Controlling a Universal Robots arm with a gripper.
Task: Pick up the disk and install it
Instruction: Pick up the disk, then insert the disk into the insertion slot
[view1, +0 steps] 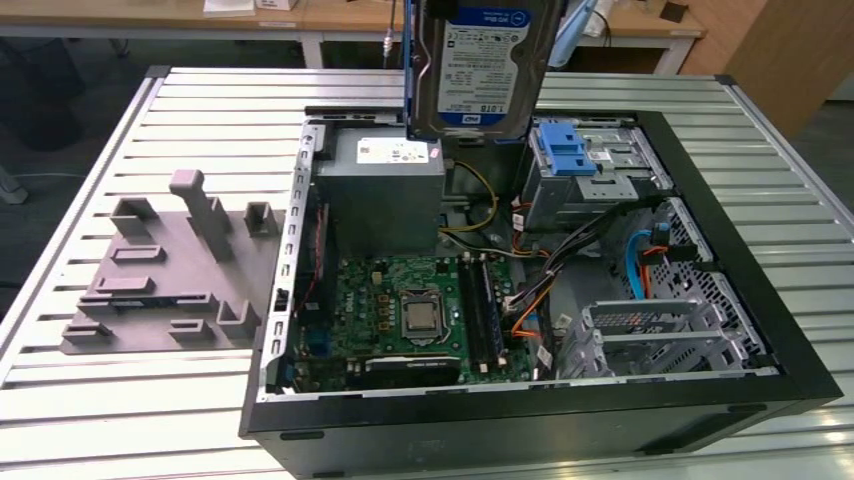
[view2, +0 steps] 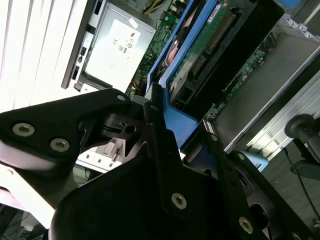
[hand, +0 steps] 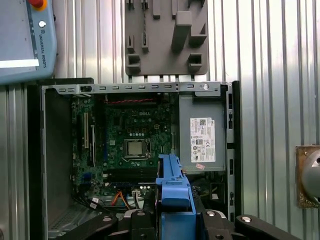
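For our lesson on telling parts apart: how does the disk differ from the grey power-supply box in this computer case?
The disk hangs above the open case, on edge; the power-supply box sits inside it. The disk has a blue bracket; the box is bare grey metal. The disk's label is white and blue; the box's sticker white. Both are rectangular and labelled.

From here I see the flat silver hard disk (view1: 483, 70) with its white-and-blue label and blue plastic bracket, the black metal gripper (hand: 175, 212), a green motherboard (view1: 400, 300), a grey power-supply box (view1: 380, 195) with a white sticker, and a pale ribbed metal table (view1: 80, 390)
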